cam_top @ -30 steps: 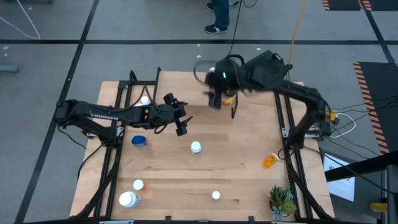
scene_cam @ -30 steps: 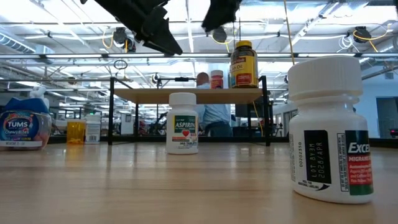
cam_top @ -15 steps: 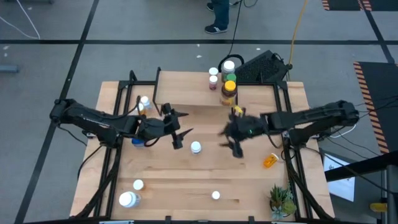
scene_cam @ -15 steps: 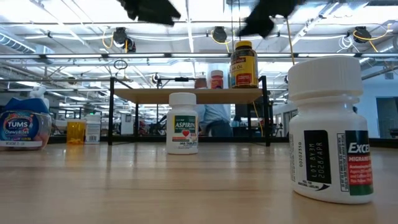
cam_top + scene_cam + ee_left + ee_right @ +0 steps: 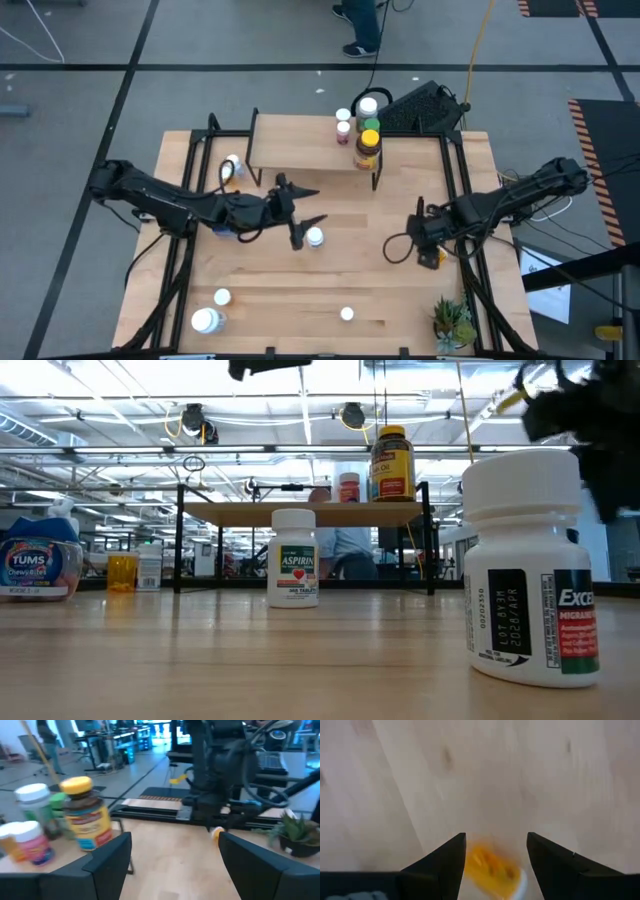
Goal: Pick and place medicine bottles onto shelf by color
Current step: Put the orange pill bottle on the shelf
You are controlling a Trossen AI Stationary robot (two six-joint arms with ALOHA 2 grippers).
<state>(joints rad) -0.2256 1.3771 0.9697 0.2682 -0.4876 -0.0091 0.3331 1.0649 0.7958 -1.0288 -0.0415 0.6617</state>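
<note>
My right gripper (image 5: pixel 427 243) hangs open over an orange bottle (image 5: pixel 492 866) that lies on its side near the table's right edge; its fingers stand on either side of the bottle, and I cannot tell whether they touch it. My left gripper (image 5: pixel 305 215) is open in mid-table, above and just left of a white aspirin bottle (image 5: pixel 315 237) standing upright. The shelf (image 5: pixel 300 145) stands at the far edge. At its right end stand an amber bottle with a yellow lid (image 5: pixel 86 820) and several smaller bottles (image 5: pixel 345 122).
A blue jar (image 5: pixel 225 228) sits under my left arm. White-capped bottles (image 5: pixel 205 320) (image 5: pixel 222 297) (image 5: pixel 346 314) stand near the front edge, another (image 5: pixel 232 165) beside the shelf's left end. A potted plant (image 5: pixel 452 322) stands at the near right corner. A person's legs (image 5: pixel 360 25) show beyond the table.
My right gripper has left the shelf's right end, where the amber bottle stays standing. It has swung toward the near right of the table and down over the orange bottle. My left gripper has drifted toward the near edge and the right, closer to the aspirin bottle, still open.
</note>
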